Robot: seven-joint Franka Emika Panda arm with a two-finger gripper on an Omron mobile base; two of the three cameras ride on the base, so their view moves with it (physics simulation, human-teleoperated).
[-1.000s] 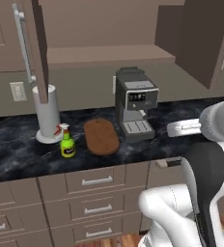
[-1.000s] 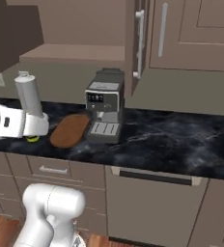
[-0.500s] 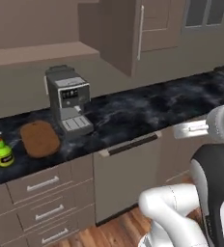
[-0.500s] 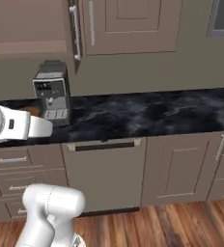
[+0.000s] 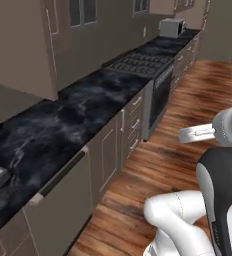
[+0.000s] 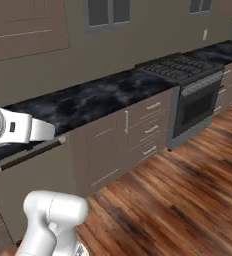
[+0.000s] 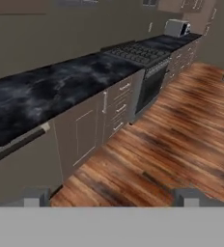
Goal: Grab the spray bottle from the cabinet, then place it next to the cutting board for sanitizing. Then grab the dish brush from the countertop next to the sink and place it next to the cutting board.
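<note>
I'm turning right along the countertop (image 5: 63, 120), the stove (image 6: 180, 67) still ahead; gripper (image 7: 111, 197) empty, jaws wide. I'd stop square to the sink before reaching.

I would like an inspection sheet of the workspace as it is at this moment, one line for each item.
Surface: black marble-look countertop runs along the wall, bare where visible.
Job's things: nothing seen of bottle, board or brush.
Clutter: a silver appliance stands on the far counter.
End effector: end effector open, holding nothing, pointed over the wooden floor.
Cables: nothing seen.
Surroundings: stove with oven below, base drawers, window panes above.
</note>
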